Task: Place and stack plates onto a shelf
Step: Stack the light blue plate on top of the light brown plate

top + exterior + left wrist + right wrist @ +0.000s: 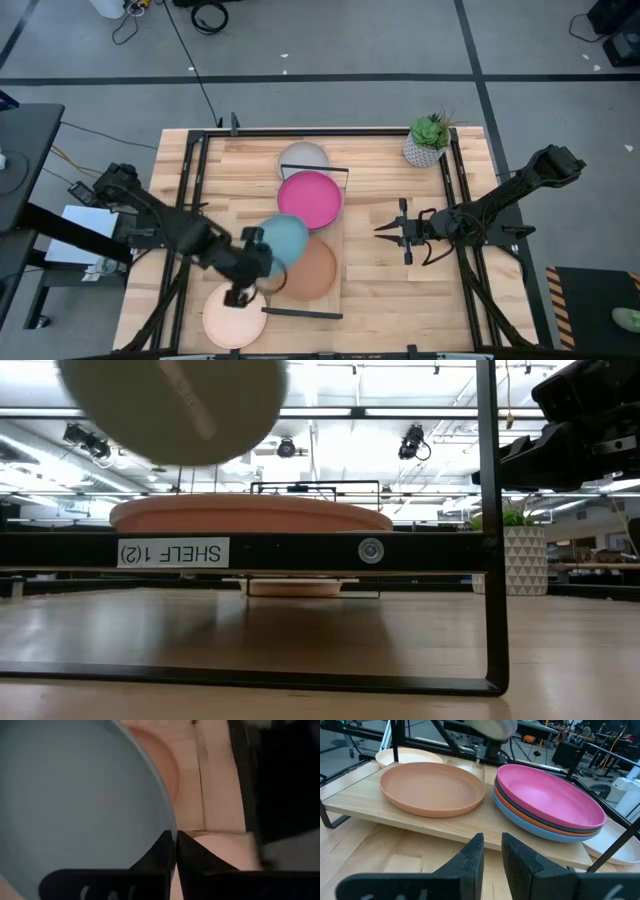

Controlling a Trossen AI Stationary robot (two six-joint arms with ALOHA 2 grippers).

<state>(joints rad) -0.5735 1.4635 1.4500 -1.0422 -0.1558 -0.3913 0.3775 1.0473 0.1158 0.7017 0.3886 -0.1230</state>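
One light teal plate [283, 240] hangs clenched by its rim in my left claw [252, 240]; I should centre it over the tan plate [312, 268], keeping it level.

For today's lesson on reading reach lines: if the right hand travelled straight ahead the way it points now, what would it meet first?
Probably the shelf's front edge, between the tan plate and the magenta-topped stack; the right hand seems level with it, though depth is unclear.
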